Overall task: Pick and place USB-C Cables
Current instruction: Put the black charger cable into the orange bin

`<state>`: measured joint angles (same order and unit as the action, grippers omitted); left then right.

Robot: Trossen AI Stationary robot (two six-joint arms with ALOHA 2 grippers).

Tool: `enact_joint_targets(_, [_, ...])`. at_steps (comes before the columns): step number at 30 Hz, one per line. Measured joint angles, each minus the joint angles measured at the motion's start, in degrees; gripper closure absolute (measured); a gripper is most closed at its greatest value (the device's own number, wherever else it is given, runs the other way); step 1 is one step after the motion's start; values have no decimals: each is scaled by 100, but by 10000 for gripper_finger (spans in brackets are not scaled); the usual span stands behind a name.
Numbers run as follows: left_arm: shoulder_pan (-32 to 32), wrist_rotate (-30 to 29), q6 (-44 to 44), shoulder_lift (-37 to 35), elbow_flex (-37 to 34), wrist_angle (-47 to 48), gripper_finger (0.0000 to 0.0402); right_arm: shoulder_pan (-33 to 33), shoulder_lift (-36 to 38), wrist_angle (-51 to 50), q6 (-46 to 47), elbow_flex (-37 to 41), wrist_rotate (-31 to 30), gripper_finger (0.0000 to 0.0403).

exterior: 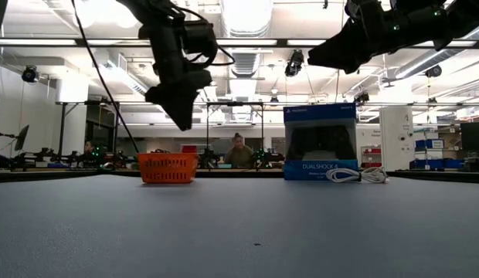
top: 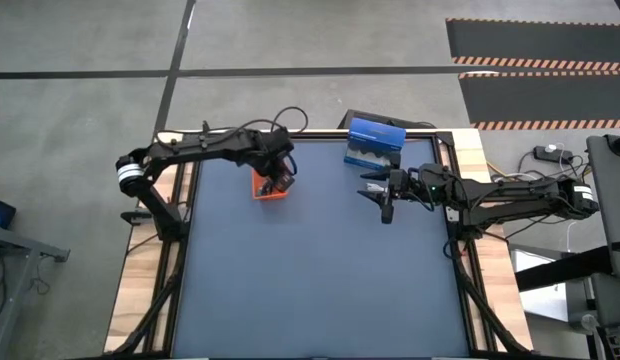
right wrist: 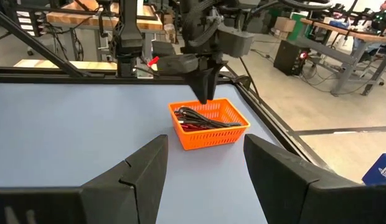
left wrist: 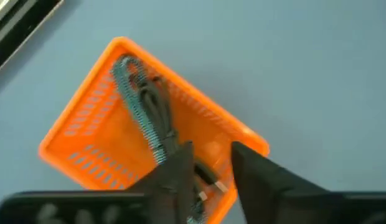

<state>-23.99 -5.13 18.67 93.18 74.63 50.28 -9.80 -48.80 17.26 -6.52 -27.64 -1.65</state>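
Robotics lab: workbenches behind table, ceiling lights (seated person beyond).

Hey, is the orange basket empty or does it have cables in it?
Not empty. The orange basket holds a teal-green cable and darker cables, seen from both wrist views.

Slotted orange plastic basket on smooth matt blue table

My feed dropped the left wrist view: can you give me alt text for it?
An orange basket sits on the blue-grey table, seen from above, with a teal-green cable and a darker cable lying inside it. The left end effector hangs over the basket's near end, its two dark fingers slightly apart and holding nothing that shows.
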Motion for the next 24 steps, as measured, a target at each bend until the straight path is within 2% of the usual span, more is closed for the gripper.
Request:
enact_joint_targets(3, [0,13,18,-2,-13,221,371,2,0,-33,17,0,0,200])
enact_joint_targets(5, [7,27,44,-13,-116,220,393,1,0,-35,55,0,0,200])
enact_joint_targets(14, [11,34,89,-13,-853,-114,389,2,0,-88,94,0,0,200])
enact_joint_targets(24, [11,51,202,-13,-1143,-513,389,2,0,-81,94,0,0,200])
